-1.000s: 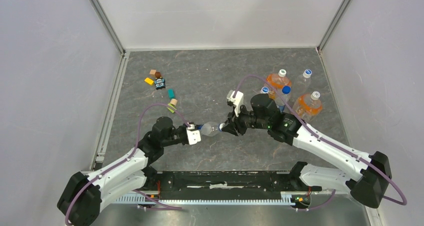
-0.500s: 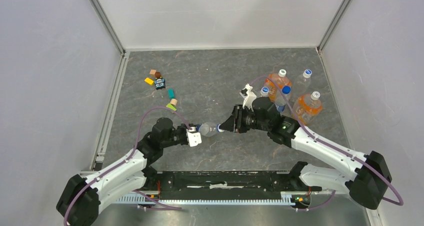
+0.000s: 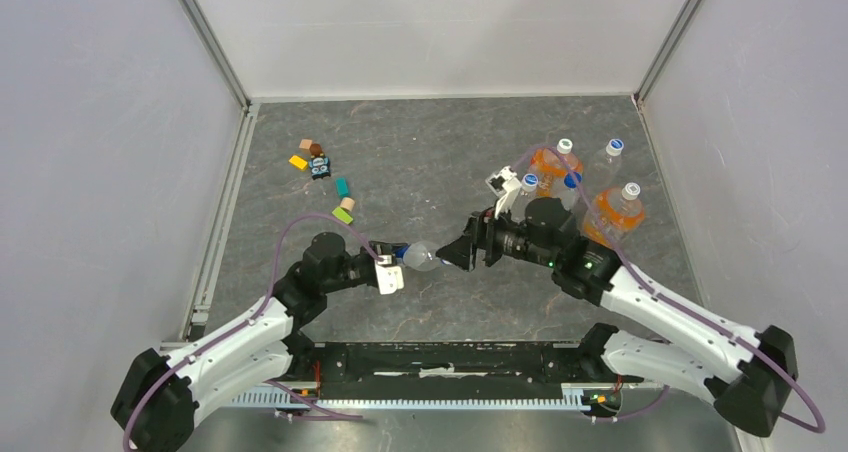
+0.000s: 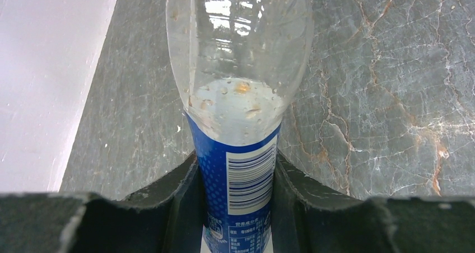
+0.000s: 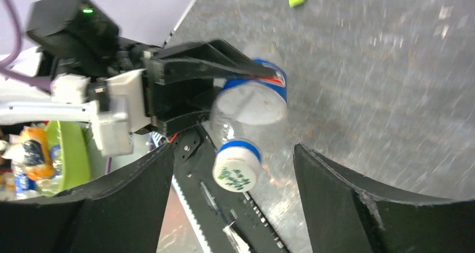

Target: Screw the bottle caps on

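Bottle (image 4: pixel 241 68), base hidden in left end effector (image 4: pixel 235 159), neck cropped

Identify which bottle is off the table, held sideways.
The blue-labelled clear bottle, clamped in the left gripper near table centre, its white cap toward the open right gripper. The other bottles stand upright in the far-right cluster.

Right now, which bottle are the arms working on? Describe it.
Look at the middle of the grey table. There the left gripper holds a slim clear bottle sideways; unlike the upright orange bottles farther back, it wears a blue label.
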